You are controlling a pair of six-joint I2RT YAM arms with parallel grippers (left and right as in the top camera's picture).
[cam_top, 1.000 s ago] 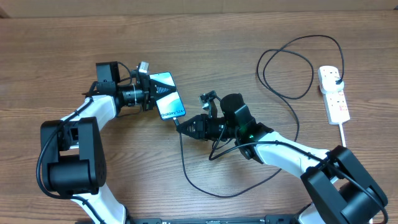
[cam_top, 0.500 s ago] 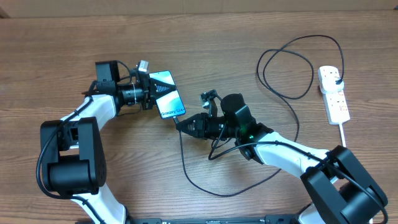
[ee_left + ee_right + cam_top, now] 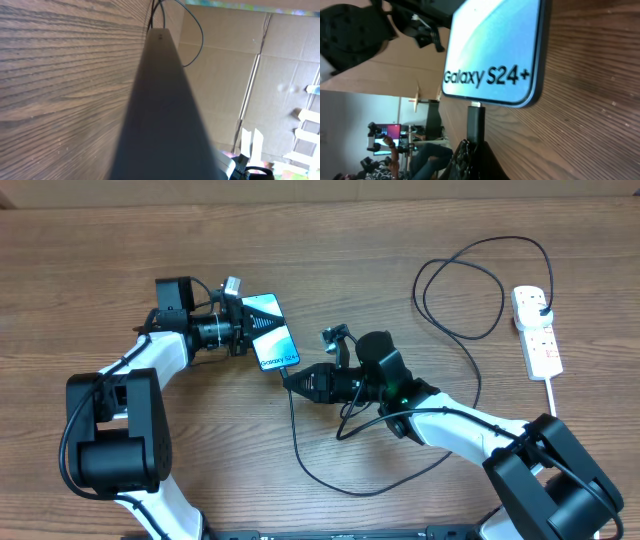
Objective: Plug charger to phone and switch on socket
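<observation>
Tabletop (image 3: 400, 220) of brown wood grain carries everything. Left of its centre, the left claw (image 3: 238, 328) is clamped on the left end of the slim rectangular smartphone (image 3: 272, 332), which has a lit light blue screen and a dark rim. At the smartphone's lower short edge, the right claw (image 3: 289, 380) pinches the small black connector tip (image 3: 475, 122), which touches that edge. The long thin black charger cable (image 3: 416, 288) loops rightward to its black plug (image 3: 541, 301) on the white elongated power strip (image 3: 537, 332), near the right edge.
</observation>
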